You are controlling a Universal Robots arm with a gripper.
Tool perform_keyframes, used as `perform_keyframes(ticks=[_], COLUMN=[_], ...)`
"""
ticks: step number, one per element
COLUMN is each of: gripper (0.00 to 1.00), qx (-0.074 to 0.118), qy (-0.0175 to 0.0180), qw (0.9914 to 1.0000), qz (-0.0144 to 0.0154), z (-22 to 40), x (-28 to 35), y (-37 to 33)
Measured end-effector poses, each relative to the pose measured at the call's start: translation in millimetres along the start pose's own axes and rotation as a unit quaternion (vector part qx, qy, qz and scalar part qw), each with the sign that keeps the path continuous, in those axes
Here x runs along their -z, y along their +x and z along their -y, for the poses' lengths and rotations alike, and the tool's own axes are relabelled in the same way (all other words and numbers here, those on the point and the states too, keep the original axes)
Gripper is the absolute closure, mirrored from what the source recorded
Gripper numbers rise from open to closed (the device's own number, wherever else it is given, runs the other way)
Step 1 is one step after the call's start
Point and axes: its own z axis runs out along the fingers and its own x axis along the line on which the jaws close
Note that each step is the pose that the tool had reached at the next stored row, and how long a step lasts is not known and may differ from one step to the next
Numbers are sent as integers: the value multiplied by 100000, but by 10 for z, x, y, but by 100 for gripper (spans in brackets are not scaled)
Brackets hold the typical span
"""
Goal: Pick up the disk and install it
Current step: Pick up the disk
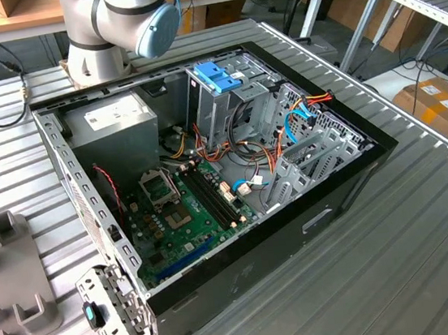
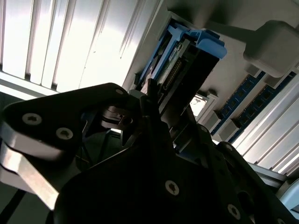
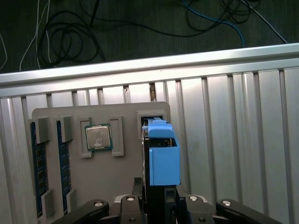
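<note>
The black gripper (image 3: 156, 199) is clamped on the flat grey metal disk with light blue plastic rails (image 3: 163, 163). The disk stands on edge between the jaws and reaches out past the fingertips, as both wrist views show. In the second wrist view the gripper (image 2: 159, 122) holds the disk (image 2: 187, 60) by its near end, with a blue rail capping the far end.

Directly beyond the gripper lies a flat grey plastic holder tray (image 3: 107, 182) on the ribbed aluminium tabletop (image 3: 233, 140). A slot in the tray still holds the tip of the disk. To one side of the gripper the tray carries a square silver processor chip (image 3: 98, 137), and farther out two blue memory sticks (image 3: 35, 163).

In the exterior view an open black computer case (image 1: 245, 271) lies on the tabletop (image 1: 399, 260).
</note>
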Motion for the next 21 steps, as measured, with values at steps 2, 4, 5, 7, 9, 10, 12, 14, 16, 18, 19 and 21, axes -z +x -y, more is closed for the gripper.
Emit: perform_keyframes(ticks=[2,4,5,7,9,10,12,14,16,18,19,21], gripper=[64,64,64,64,64,64,64,64,64,64,64,64], qx=[0,1,1,1,2,1,98,880,1699,2638,3150,3993], qy=[-1,-1,0,-1,-1,-2,-1,18,27,49,59,73], qw=[100000,100000,100000,100000,100000,100000,100000,99996,99986,99965,99950,99920], qz=[1,1,1,0,-1,1,1,31,54,89,107,133], z=[3,3,4,5,5,6,6,6,6,6,6,6], x=[0,0,0,0,0,0,0,0,0,0,0,0], y=[0,0,0,0,0,-1,-1,-1,-1,-1,-1,-1])
